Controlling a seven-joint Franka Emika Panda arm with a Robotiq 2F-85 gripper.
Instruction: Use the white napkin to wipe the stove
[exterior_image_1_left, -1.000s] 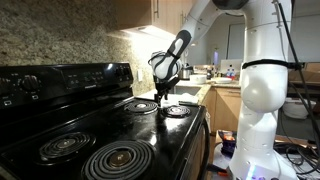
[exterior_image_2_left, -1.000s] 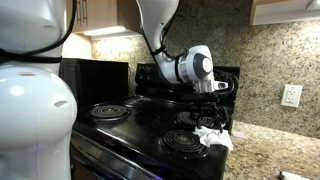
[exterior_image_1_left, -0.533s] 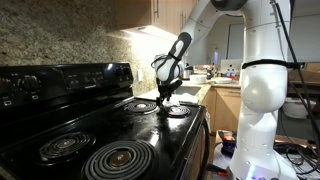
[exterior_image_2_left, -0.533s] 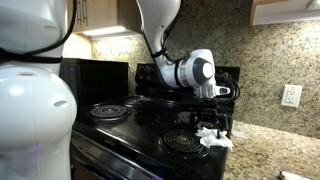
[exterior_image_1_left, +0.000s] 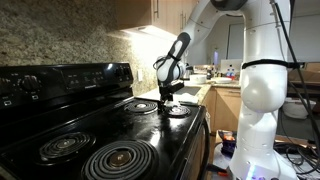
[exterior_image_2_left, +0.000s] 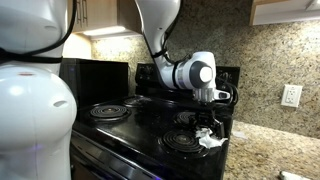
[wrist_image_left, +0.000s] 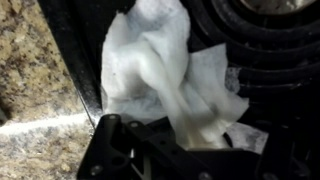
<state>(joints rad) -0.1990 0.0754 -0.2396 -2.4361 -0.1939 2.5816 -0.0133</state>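
Observation:
The white napkin (wrist_image_left: 160, 70) lies crumpled on the stove's (wrist_image_left: 72, 40) glossy black top, at the edge beside a coil burner (wrist_image_left: 265, 40). In the wrist view my gripper (wrist_image_left: 195, 135) has its dark fingers closed in on a bunched fold of the paper. In an exterior view the gripper (exterior_image_2_left: 208, 128) points straight down onto the napkin (exterior_image_2_left: 210, 140), near the stove's (exterior_image_2_left: 140, 125) edge next to the granite. Seen from across the range (exterior_image_1_left: 150, 140), the gripper (exterior_image_1_left: 167, 100) is low between the two far burners, and the napkin is visible.
Granite countertop (exterior_image_2_left: 270, 150) borders the stove, with a wall outlet (exterior_image_2_left: 291, 96) above it. The raised control panel (exterior_image_1_left: 60, 80) runs along the back. Coil burners (exterior_image_1_left: 118, 158) sit on the near side. Bottles and clutter (exterior_image_1_left: 215, 72) stand on the far counter. The white robot base (exterior_image_1_left: 246, 162) is close by.
The gripper has come down onto the napkin and its fingers have closed from wide open, pinching the paper, which now looks more bunched.

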